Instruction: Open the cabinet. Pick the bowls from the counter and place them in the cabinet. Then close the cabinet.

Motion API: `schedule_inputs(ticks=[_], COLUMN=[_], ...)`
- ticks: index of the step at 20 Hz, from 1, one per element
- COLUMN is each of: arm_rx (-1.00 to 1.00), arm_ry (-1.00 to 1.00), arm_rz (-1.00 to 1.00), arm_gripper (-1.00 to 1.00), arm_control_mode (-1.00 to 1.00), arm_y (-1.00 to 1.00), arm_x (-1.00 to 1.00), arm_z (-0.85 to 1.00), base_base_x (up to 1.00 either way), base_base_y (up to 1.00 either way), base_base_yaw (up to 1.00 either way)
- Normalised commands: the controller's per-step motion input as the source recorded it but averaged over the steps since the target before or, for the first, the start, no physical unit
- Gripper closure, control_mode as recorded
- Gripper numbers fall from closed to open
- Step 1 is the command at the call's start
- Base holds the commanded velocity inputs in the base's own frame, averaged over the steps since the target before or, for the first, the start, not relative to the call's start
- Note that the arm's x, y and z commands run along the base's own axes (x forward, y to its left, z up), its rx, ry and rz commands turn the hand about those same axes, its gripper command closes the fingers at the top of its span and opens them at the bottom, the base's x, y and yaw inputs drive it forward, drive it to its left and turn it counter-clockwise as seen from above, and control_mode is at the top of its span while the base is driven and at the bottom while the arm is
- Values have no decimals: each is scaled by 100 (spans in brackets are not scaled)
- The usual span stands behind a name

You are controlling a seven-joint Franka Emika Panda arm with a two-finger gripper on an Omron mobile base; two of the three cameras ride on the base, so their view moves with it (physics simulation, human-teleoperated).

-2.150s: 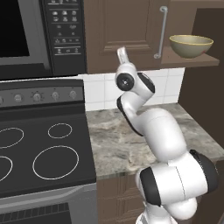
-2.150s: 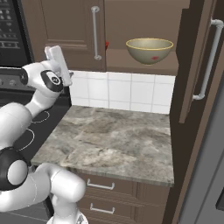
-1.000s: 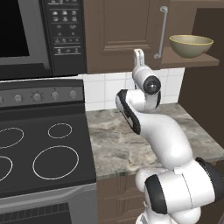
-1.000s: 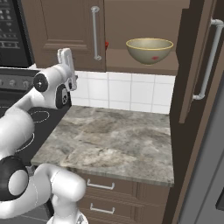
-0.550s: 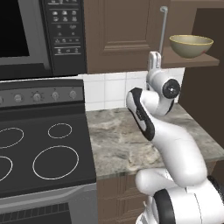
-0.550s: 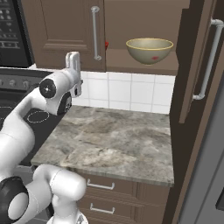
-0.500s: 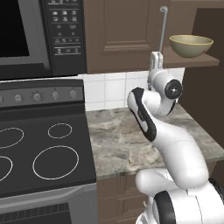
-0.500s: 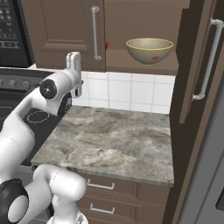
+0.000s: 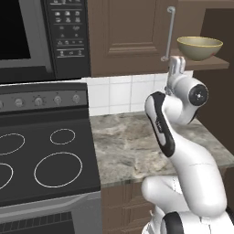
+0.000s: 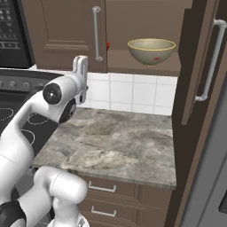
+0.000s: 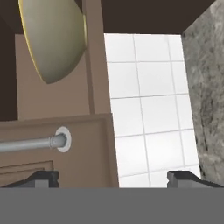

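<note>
On the wooden shelf [image 10: 146,66] of the brown wall cabinet [image 9: 132,36], whose right door stands open, sits the beige-tan bowl [image 10: 151,51] with a yellowish rim. The speckled grey surface [image 10: 115,146] lies below. The pincer [image 10: 80,65] is open, empty, pointing forward beside the silver bar handle [image 10: 96,33]. No legible writing.
</note>
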Motion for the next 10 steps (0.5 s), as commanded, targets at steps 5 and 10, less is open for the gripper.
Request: schedule_inputs(ticks=[5, 10], arm_rx=[5, 5], arm_ry=[8, 6], arm_rz=[-1, 0], arm_gripper=[-100, -100], arm_control_mode=[-100, -100], arm_y=[-35, -27], arm_x=[-32, -41], arm_z=[0, 0], base_base_x=[0, 0], base_base_y=[0, 0], base_base_yaw=[0, 0])
